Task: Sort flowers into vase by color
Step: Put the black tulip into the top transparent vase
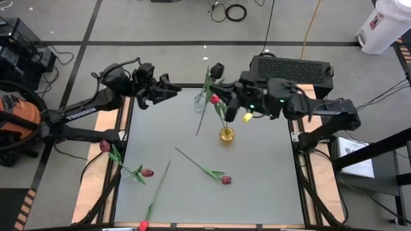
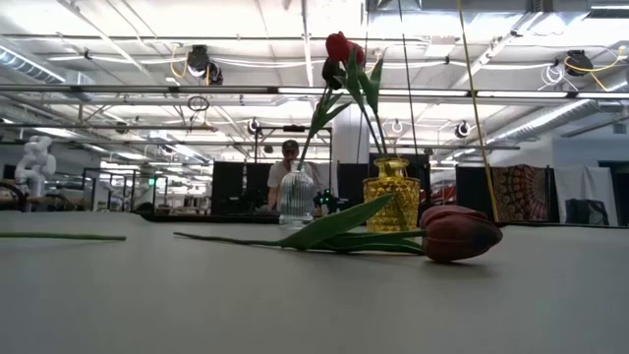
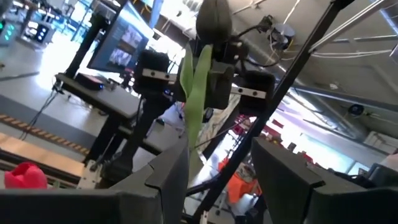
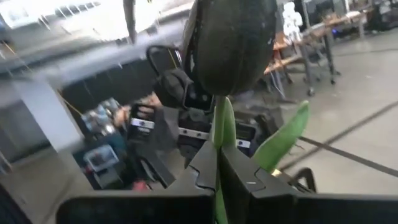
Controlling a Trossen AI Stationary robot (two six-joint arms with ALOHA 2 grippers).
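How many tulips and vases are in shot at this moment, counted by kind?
Artificial tulips lying flat, thin green stems: 2
Tulips standing in clear vases: 3
Red tulip standing in the yellow vase: 1
Dark tulip held upright: 1
Clear glass vases: 2
Yellow glass vase: 1
Total: 10

Even, bright overhead light fills the scene, with soft, faint shadows on the grey table (image 1: 257,186). In the low view, ceiling light strips (image 2: 177,29) glare white from 10 to 2 o'clock, and the near red tulip head (image 2: 460,232) looks slightly soft. Both wrist views are motion-blurred; windows wash out at 11 o'clock, and the dark tulip head (image 4: 233,43) is out of focus.
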